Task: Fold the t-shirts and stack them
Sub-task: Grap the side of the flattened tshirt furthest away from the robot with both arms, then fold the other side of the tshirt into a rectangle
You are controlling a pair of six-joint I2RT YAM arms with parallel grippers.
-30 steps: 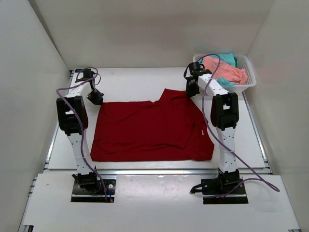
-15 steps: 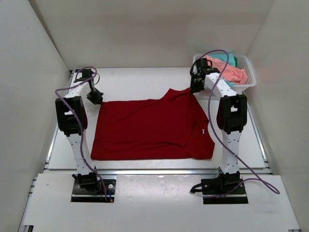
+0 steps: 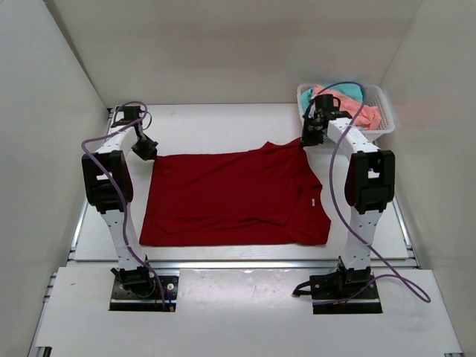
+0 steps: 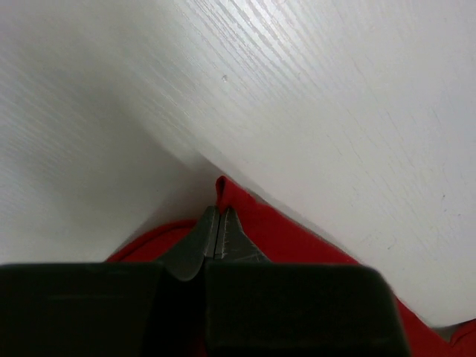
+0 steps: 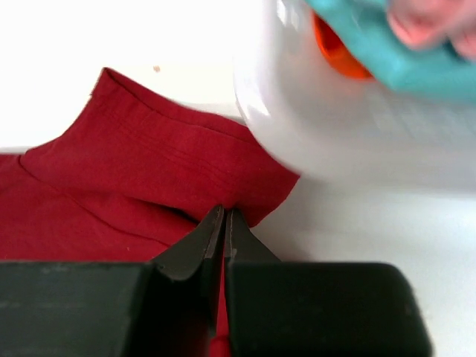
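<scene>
The large dark red t-shirt [image 3: 230, 197] lies spread on the white table. My left gripper [image 3: 146, 151] is shut on its far left corner, the cloth pinched at the fingertips in the left wrist view [image 4: 220, 195]. My right gripper [image 3: 309, 138] is shut on its far right corner; the red cloth [image 5: 163, 163] shows in the right wrist view. The salmon pink t-shirt [image 3: 357, 113] and the teal t-shirt [image 3: 348, 91] lie crumpled in the basket.
The white mesh basket [image 3: 381, 126] stands at the far right corner, just behind my right gripper; its wall [image 5: 357, 141] fills the upper right of the right wrist view. White walls enclose the table on three sides.
My right gripper has pulled the shirt's far right corner to the right and back toward the basket, flattening the folded-over part. The left gripper has held its corner nearly still.
</scene>
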